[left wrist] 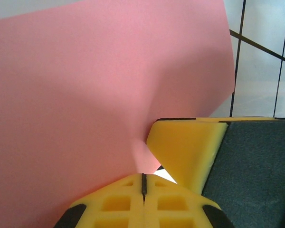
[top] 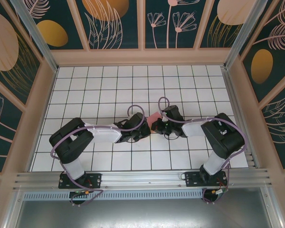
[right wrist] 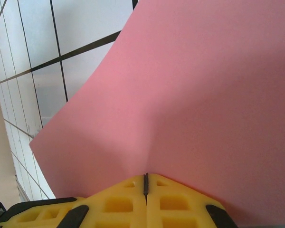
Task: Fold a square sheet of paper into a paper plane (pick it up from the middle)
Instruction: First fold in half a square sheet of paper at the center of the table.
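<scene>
Two grippers, one sheet. At left, left gripper (left wrist: 143, 184): fingers pressed together, pinching square sheet of paper (left wrist: 85, 95) where it puckers into tips. At right, right gripper (right wrist: 145, 183): fingers likewise clamped on same sheet, just beside left's pinch. Sheet held up above tiled table (top: 99, 85), about mid-table.

Risks: grippers pulling apart would likely tear thin paper at pinches; uneven motion could crumple it or start crooked crease; weak pinch could let it slip.

Sheet looks plain pink-red, smooth, bowed, small pucker at each grip, no sharp fold visible.
</scene>
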`<control>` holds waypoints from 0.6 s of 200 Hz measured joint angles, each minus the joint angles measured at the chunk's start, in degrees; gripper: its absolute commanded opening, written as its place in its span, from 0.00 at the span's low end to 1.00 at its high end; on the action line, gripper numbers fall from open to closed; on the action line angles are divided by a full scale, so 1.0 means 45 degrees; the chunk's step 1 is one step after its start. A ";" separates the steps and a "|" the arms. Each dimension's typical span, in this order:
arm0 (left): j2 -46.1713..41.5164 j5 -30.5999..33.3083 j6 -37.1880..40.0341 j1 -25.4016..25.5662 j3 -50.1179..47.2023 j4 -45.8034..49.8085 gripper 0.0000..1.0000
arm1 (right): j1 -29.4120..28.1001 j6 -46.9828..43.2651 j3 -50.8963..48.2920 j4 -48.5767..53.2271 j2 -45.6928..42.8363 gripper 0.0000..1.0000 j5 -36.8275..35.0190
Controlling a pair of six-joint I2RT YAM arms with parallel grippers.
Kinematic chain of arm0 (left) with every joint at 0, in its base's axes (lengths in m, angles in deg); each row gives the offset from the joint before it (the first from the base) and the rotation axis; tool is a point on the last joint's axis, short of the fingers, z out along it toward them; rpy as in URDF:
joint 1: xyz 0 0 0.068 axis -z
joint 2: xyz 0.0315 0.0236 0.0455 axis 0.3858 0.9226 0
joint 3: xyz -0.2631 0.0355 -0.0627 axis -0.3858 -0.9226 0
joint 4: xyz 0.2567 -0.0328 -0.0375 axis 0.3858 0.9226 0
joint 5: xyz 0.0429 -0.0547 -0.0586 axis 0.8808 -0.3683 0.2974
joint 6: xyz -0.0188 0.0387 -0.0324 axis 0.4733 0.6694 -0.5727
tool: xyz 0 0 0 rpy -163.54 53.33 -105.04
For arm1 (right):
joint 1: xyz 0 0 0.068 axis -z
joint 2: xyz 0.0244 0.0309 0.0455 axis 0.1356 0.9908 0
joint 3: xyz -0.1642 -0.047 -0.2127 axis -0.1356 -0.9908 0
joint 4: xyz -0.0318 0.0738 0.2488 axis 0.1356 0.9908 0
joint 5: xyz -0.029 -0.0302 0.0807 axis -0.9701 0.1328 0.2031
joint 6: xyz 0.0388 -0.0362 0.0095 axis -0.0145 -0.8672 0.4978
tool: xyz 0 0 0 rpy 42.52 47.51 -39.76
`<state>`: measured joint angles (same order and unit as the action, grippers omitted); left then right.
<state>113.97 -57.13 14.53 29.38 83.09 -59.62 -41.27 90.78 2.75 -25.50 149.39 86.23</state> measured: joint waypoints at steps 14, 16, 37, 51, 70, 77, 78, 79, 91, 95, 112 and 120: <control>0.0010 0.0000 0.0000 -0.0005 0.0000 0.0005 0.00 | 0.0000 0.0078 0.0000 0.0000 0.0000 0.00 -0.0019; 0.0015 0.0000 0.0000 0.0000 0.0000 0.0000 0.00 | 0.0000 0.0083 0.0005 0.0000 0.0000 0.00 -0.0029; 0.0078 0.0000 0.0000 0.0000 0.0000 0.0000 0.00 | 0.0000 0.0121 0.0000 0.0000 0.0000 0.00 -0.0058; 0.0151 0.0000 0.0000 0.0000 -0.0015 0.0000 0.00 | 0.0000 0.0136 0.0000 0.0005 -0.0005 0.00 -0.0083; 0.0214 -0.0005 0.0000 0.0000 -0.0053 0.0005 0.00 | 0.0000 0.0180 0.0000 0.0005 0.0000 0.00 -0.0078; 0.0228 -0.0010 0.0000 0.0000 -0.0063 0.0005 0.00 | 0.0000 0.0180 0.0000 0.0005 0.0000 0.00 -0.0083; 0.0228 -0.0010 0.0000 0.0000 -0.0063 0.0005 0.00 | 0.0000 0.0180 0.0000 0.0005 0.0000 0.00 -0.0083; 0.0228 -0.0010 0.0000 0.0000 -0.0063 0.0005 0.00 | 0.0000 0.0180 0.0000 0.0005 0.0000 0.00 -0.0078; 0.0243 -0.0024 0.0000 0.0000 -0.0073 0.0005 0.00 | 0.0000 0.0180 0.0000 0.0005 0.0000 0.00 -0.0078; 0.0243 -0.0044 0.0000 0.0000 -0.0087 0.0000 0.00 | 0.0000 0.0180 0.0000 0.0005 0.0000 0.00 -0.0078; 0.0253 -0.0068 0.0000 0.0000 -0.0121 0.0000 0.00 | -0.0029 0.0180 -0.0005 0.0005 0.0019 0.00 -0.0078; 0.0282 -0.0102 0.0000 0.0000 -0.0136 0.0000 0.00 | -0.0049 0.0180 -0.0005 0.0005 0.0068 0.00 -0.0068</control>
<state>115.24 -57.59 14.53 29.38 82.48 -59.62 -41.49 91.59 2.73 -25.48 149.69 85.92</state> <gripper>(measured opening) 0.065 0.054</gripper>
